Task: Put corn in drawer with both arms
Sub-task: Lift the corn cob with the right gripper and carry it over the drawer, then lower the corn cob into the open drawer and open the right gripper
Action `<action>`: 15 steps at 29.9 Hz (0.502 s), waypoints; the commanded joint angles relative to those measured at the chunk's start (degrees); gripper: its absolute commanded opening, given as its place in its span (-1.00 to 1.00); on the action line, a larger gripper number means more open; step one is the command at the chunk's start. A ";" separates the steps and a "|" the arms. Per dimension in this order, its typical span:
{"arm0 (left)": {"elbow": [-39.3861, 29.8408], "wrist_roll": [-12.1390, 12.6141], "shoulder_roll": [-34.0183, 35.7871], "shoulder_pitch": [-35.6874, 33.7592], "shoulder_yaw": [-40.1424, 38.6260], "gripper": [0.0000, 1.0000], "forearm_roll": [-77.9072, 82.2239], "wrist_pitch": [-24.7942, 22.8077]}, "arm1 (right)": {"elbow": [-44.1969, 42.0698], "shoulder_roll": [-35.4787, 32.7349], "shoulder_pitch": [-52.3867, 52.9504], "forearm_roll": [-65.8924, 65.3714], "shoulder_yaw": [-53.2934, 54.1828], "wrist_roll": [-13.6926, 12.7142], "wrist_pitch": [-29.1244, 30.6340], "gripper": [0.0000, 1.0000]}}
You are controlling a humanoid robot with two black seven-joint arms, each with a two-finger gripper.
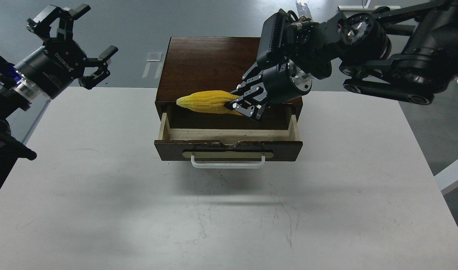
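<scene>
The yellow corn (206, 102) hangs level above the back of the open drawer (229, 135), its tapered end pointing left. My right gripper (241, 103) is shut on the corn's right end; the right arm reaches in from the upper right over the dark wooden cabinet (210, 65). The drawer is pulled out toward me, its pale wood inside bare, with a white bar handle (228, 162) on its dark front. My left gripper (79, 41) is open and empty, raised at the far left beyond the table's edge.
The cabinet stands at the back middle of a white table (229, 217). Grey floor lies beyond, with white chair legs (439, 84) at the right and a white frame base (368, 7) at the top.
</scene>
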 commanded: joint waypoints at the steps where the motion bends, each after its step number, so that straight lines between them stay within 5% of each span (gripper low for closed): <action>1: -0.08 0.02 0.27 0.05 0.00 0.98 0.00 0.01 | -0.07 2.08 -0.17 -1.49 -2.75 -0.01 -1.21 -1.00; 8: -0.08 -0.07 0.45 0.06 0.00 0.98 0.00 0.01 | -1.38 4.37 -2.19 -1.50 -4.60 -0.01 -1.57 -0.93; 13: -0.17 -0.07 0.80 0.06 0.00 0.98 0.00 0.01 | -2.97 5.34 -3.86 -1.41 -4.69 -0.01 -1.65 -0.64; 15: -0.17 -0.07 0.80 0.06 0.00 0.98 0.00 0.01 | -3.05 5.34 -4.04 -1.41 -4.69 -0.01 -1.74 -0.38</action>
